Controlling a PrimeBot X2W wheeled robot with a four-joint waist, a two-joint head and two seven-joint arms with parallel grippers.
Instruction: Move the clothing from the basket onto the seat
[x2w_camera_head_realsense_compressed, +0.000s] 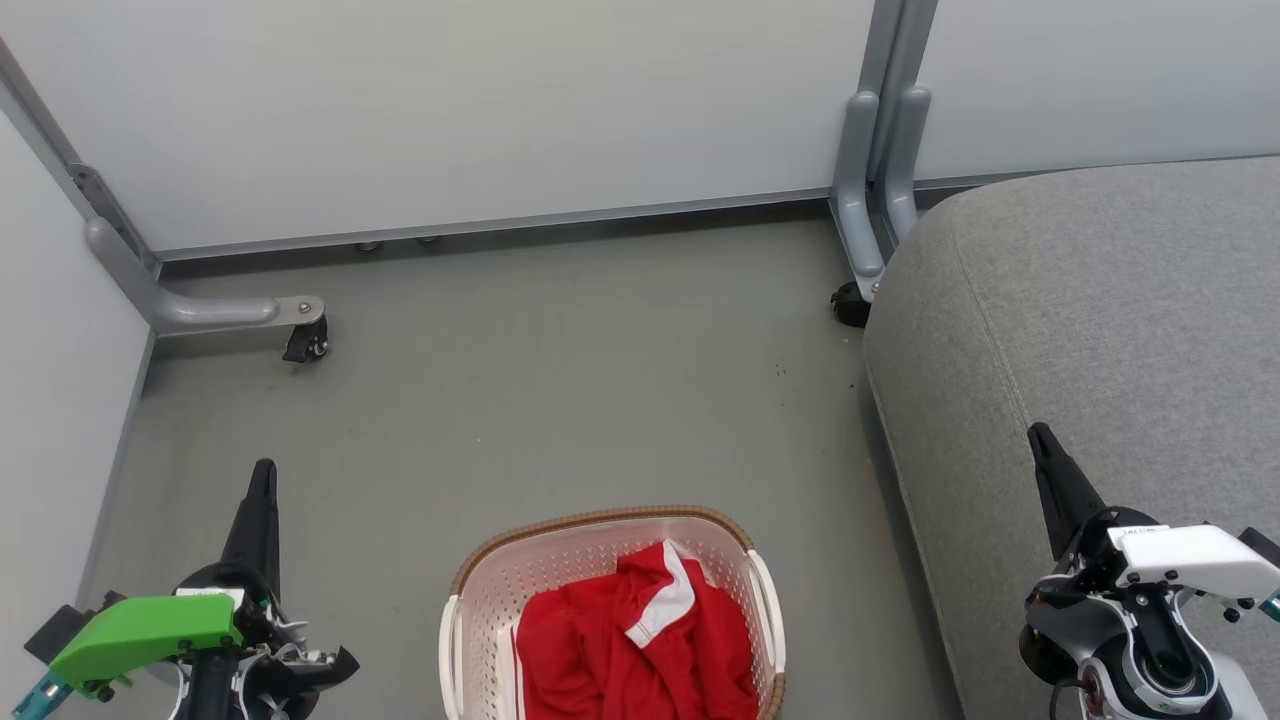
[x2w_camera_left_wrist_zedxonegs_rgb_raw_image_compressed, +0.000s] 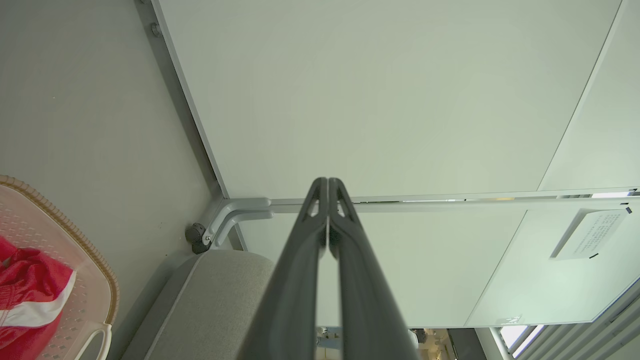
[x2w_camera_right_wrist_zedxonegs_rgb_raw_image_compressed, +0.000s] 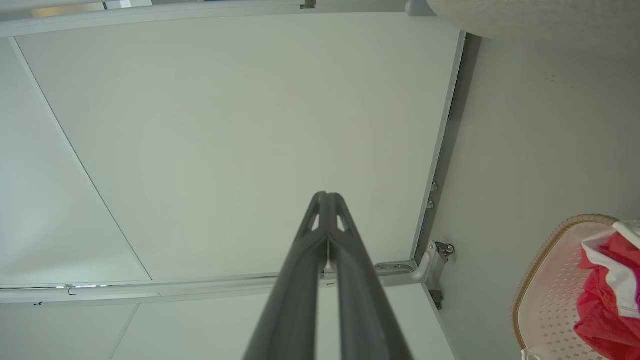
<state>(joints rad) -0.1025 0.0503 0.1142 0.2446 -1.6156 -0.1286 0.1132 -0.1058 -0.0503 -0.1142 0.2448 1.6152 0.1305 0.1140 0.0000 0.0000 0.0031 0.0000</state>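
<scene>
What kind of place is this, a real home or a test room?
Probably a staged test area rather than a real home: plain white partition panels on grey wheeled feet enclose a grey floor, with a grey seat and a laundry basket of red clothing.

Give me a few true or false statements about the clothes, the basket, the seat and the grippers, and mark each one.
1. The red clothes lie in the basket. True.
2. The basket stands on the seat. False: it stands on the floor, to the seat's left.
3. The left gripper is shut. True.
4. The right gripper holds a red garment. False: it is shut on nothing.
</scene>
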